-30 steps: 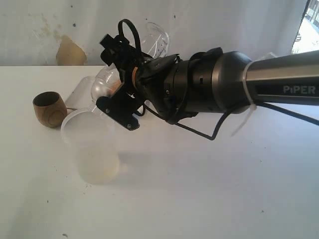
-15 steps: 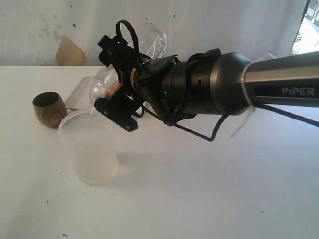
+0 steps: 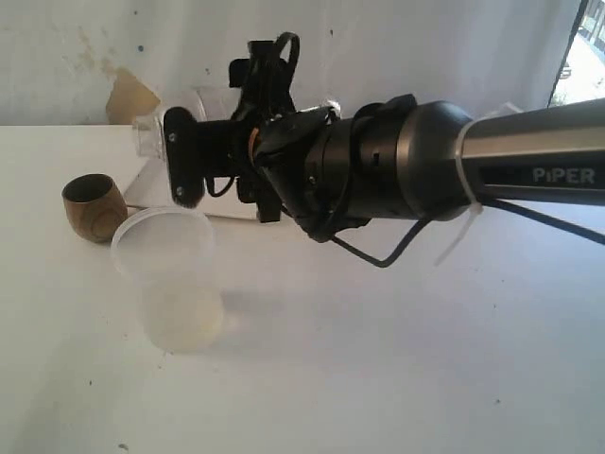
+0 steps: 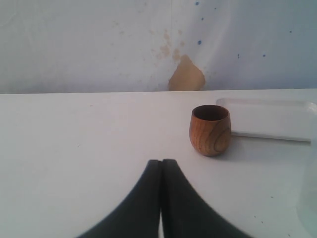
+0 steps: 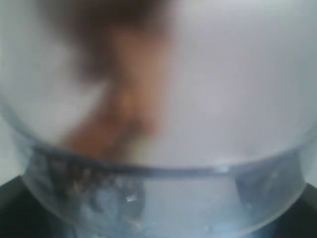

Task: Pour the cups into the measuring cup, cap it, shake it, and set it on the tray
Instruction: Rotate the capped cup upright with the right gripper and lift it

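Observation:
My right gripper [image 3: 222,123] reaches across to the left and is shut on the clear measuring cup [image 3: 161,118], which it holds in the air on its side above the table. In the right wrist view the measuring cup [image 5: 158,148] fills the picture, blurred, with a brown smear showing through it. The brown wooden cup [image 3: 95,206] stands upright on the table at the left, apart from both grippers. My left gripper [image 4: 161,161] is shut on nothing, well above the table and short of the wooden cup [image 4: 210,130]. The white tray [image 4: 270,121] lies just behind that cup.
A wide milky plastic tub [image 3: 170,279] stands open on the table just below and in front of my right gripper. A white wall with a tan patch [image 3: 132,95] closes the back. The right arm's thick dark wrist [image 3: 397,170] hangs over the table's middle.
My right wrist has turned. The measuring cup swung from slanting up to the right to lying level and pointing left. The wooden cup and the tub have not moved.

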`<state>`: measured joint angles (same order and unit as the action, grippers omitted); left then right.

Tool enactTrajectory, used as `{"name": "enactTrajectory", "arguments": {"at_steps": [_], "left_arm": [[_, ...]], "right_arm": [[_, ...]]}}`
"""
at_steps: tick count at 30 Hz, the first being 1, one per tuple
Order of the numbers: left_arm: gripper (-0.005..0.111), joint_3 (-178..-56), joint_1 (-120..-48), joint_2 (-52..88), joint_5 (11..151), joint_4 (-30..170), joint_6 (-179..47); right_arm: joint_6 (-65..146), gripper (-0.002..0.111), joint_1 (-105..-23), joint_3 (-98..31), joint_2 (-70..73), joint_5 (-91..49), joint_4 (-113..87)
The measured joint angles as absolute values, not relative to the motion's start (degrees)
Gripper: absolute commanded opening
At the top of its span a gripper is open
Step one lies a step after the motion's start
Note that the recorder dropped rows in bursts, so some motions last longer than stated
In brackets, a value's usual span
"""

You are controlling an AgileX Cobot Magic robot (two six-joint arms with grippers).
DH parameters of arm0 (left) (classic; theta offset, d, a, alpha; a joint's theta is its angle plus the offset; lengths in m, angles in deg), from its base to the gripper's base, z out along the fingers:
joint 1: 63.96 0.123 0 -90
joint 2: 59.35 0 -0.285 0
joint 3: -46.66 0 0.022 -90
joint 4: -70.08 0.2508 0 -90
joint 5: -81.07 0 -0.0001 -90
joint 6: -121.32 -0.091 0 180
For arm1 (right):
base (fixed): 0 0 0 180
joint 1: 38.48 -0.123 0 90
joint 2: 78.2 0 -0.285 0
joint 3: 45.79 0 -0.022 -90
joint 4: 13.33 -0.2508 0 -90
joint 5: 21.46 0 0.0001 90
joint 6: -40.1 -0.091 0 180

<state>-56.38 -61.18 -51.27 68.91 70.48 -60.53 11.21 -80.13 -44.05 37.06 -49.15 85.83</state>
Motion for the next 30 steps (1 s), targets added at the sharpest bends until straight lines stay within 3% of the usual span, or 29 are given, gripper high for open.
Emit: {"name": "enactTrajectory", "arguments": {"at_steps": [15, 22, 30], "left_arm": [[0.000, -56.4, -61.2, -51.3, 68.9, 70.5, -60.5], [0.000, -56.4, -61.2, -51.3, 68.9, 70.5, -60.5], [0.000, -56.4, -61.2, -51.3, 68.9, 70.5, -60.5]], "right_arm": [[-33.4, 0.000, -80.0, -44.0, 37.1, -46.0, 85.8], [-52.5, 0.000, -75.6, -47.4, 37.1, -29.9, 85.7], [-57.3, 0.000, -70.1, -52.0, 37.3, -20.7, 85.9]]}}
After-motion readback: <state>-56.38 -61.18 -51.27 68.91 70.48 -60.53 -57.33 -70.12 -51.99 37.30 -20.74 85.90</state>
